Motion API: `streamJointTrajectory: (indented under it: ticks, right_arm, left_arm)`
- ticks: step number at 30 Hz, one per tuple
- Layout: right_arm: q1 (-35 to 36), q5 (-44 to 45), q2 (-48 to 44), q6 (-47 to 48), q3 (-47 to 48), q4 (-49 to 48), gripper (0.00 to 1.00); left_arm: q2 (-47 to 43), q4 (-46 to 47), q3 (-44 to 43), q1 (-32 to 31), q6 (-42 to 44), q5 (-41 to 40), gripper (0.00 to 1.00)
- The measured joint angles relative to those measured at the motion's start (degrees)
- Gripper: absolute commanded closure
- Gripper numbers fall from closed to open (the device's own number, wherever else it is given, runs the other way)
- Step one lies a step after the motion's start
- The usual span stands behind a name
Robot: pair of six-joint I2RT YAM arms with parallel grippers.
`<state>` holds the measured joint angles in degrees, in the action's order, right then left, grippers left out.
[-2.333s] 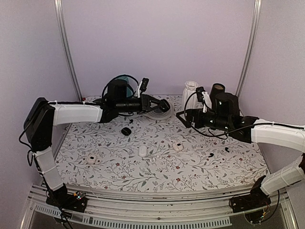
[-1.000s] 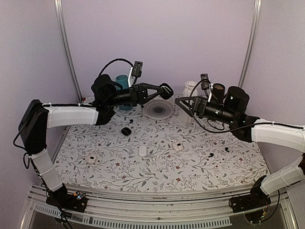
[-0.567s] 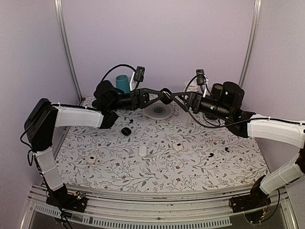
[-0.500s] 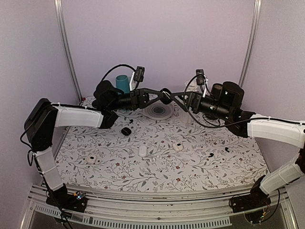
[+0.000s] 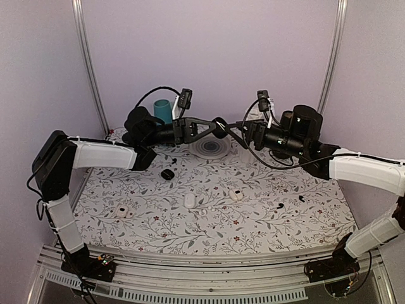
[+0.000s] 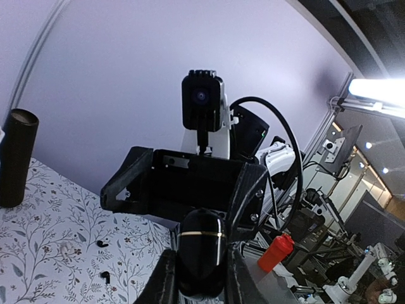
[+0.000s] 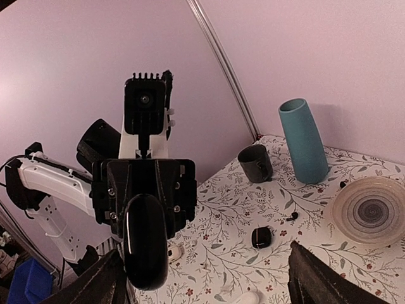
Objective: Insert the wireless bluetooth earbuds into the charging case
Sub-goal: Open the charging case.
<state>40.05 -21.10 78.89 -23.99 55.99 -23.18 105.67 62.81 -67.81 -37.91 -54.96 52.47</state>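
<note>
My left gripper point(image 5: 217, 128) is shut on a glossy black charging case point(image 5: 219, 126), held in the air above the back of the table. In the left wrist view the case point(image 6: 201, 252) sits closed between my fingers, with a gold seam line. My right gripper point(image 5: 236, 129) is open and faces it, tips at the case's far end. In the right wrist view the case point(image 7: 145, 242) stands close to one finger, apart from the other. Black earbuds point(image 5: 279, 206) point(image 5: 302, 199) lie on the floral table, and another earbud point(image 7: 291, 216) shows below.
A second black case point(image 5: 167, 173) and three white cases point(image 5: 122, 211) point(image 5: 190, 200) point(image 5: 236, 195) lie on the table. At the back stand a teal vase point(image 5: 162, 111), a ringed plate point(image 5: 210, 148), a dark mug point(image 7: 255, 163) and a black cylinder point(image 6: 16, 156).
The left gripper raised the black case higher in the air. The right gripper swung left to meet it, fingers still wide.
</note>
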Motion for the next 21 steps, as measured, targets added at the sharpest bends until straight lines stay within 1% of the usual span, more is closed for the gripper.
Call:
streamJointTrajectory:
  ticks: [11,21]
  right_arm:
    - [0.07,0.26,1.79,0.96,1.86,2.73,0.12]
    - [-1.33,1.05,2.01,-0.72,1.97,4.39,0.12]
  left_arm:
    - [0.0,-1.11,-0.07,0.33,-1.73,-0.17,1.0]
    - [0.0,-3.89,-0.02,0.55,-1.42,-0.92,1.0]
